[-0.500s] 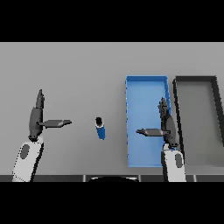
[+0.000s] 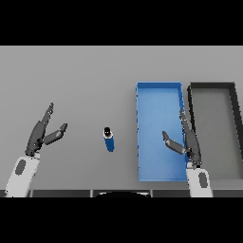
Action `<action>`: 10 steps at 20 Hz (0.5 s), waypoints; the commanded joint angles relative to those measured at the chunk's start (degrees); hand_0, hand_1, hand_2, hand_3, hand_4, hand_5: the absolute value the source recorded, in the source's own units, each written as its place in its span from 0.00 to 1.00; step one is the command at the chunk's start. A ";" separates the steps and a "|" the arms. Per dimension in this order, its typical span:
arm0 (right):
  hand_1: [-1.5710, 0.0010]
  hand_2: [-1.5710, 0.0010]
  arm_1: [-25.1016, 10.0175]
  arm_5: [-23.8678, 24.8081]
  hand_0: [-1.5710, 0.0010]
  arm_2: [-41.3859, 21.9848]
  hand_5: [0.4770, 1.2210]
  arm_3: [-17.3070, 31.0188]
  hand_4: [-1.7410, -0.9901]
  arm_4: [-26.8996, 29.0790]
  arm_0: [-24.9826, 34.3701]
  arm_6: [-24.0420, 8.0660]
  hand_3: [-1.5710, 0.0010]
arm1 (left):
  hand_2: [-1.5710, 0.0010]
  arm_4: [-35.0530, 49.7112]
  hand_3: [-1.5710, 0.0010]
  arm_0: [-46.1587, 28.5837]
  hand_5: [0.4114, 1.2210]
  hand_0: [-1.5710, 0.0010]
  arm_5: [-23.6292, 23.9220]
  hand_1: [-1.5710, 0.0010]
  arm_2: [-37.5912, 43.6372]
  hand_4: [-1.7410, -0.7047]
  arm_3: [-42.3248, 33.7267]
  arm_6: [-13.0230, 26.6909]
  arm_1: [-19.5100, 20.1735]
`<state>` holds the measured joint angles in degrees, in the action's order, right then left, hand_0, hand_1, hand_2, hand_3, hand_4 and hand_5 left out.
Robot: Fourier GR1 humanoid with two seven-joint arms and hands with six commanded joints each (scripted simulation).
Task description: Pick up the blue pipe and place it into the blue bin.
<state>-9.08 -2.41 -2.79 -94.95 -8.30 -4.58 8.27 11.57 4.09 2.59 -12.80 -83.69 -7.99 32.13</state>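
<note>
Blue pipe (image 2: pixel 109 139) lies between both robot hands, seemingly nearer left robot hand.

Access: short blue cylindrical pipe (image 2: pixel 109 139) stands alone on flat grey table (image 2: pixel 85 80), bare surface on all sides | Right side: open rectangular blue bin (image 2: pixel 159 90), top unobstructed except right hand (image 2: pixel 187 140) over its right wall | Beyond: dark grey rectangular bin (image 2: pixel 212 86) close to the blue bin's right side

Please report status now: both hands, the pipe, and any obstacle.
Left hand open, right hand open over blue bin. Blue pipe on table, untouched. Nothing in the way.
</note>
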 commanded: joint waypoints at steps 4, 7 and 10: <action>1.00 1.00 -0.14 -0.16 1.00 -0.95 0.20 -1.70 0.72 -0.76 -0.47 -1.46 1.00 | 1.00 1.27 1.00 -0.52 0.22 1.00 -3.75 1.00 -0.32 0.75 -0.14 -0.79 1.74; 1.00 1.00 -0.58 -0.22 1.00 -1.10 0.19 -1.97 0.75 -1.25 -1.13 -2.11 1.00 | 1.00 2.64 1.00 -1.62 0.20 1.00 -8.48 1.00 -1.37 0.73 -2.60 -2.05 4.25; 1.00 1.00 -0.35 -0.30 1.00 -1.09 0.19 -1.15 0.75 -1.11 0.05 -1.93 1.00 | 1.00 1.11 1.00 -2.63 0.15 1.00 -11.22 1.00 -5.48 0.67 -6.65 -0.16 4.55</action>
<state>-9.43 -2.71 -3.89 -96.10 -9.41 -4.51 6.33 12.67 1.47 -8.69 -18.32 -90.36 -8.25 36.64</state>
